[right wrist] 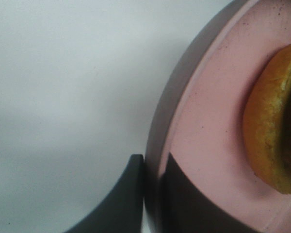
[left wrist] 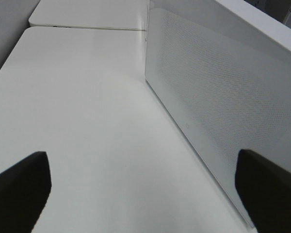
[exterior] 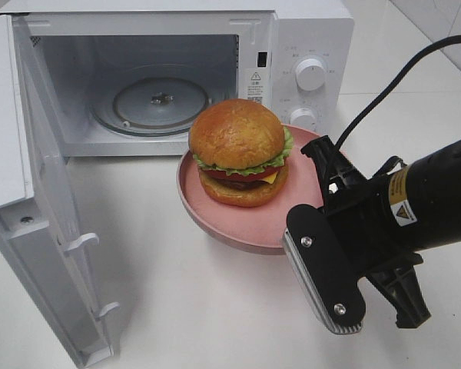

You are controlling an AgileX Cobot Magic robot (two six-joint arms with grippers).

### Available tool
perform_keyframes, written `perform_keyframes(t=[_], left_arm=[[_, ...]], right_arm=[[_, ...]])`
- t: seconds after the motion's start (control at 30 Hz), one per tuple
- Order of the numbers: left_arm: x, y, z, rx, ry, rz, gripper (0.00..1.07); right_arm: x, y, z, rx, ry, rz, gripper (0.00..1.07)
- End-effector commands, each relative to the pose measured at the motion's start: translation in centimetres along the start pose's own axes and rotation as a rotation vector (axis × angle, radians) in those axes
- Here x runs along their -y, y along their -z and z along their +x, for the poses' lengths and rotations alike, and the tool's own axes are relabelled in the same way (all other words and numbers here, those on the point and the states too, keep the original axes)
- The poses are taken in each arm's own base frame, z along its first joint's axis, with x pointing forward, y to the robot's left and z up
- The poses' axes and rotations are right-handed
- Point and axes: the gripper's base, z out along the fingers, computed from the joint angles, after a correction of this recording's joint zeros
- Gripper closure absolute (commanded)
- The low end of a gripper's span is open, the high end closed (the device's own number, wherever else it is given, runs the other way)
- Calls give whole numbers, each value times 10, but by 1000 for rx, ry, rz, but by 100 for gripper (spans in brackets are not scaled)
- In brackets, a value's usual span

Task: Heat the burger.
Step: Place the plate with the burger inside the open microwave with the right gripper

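The burger (exterior: 242,152), with its golden bun, lettuce, tomato and cheese, sits on a pink round plate (exterior: 215,207) in front of the open microwave (exterior: 307,46). My right gripper (exterior: 294,224) is at the plate's front right rim. The right wrist view shows the right gripper (right wrist: 153,194) shut on the plate (right wrist: 208,121), one finger inside the rim and one outside, with the burger (right wrist: 271,121) beyond. Whether the plate is off the table I cannot tell. My left gripper (left wrist: 145,194) is open and holds nothing, beside the microwave door (left wrist: 223,97).
The microwave door (exterior: 38,192) stands swung open to the left. Inside the cavity lies a glass turntable (exterior: 160,100). Two knobs (exterior: 310,74) are on the microwave's right panel. A black cable (exterior: 384,84) runs behind the right arm. Everything stands on a white table (exterior: 200,307).
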Motion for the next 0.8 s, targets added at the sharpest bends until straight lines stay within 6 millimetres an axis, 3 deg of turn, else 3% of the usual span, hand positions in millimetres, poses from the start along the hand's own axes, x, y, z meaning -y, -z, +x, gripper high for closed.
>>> perform_keyframes(t=[0.03,0.33,0.8], left_arm=[[1,3,1,28,2,5,9],[1,3,1,28,2,5,9],[1,3,1,28,2,5,9]], right_arm=[[10,-5,2,37,24,39,107],[11,-14,-1,55,45,28,107],[48,-31,-8,57,-20,56,107]])
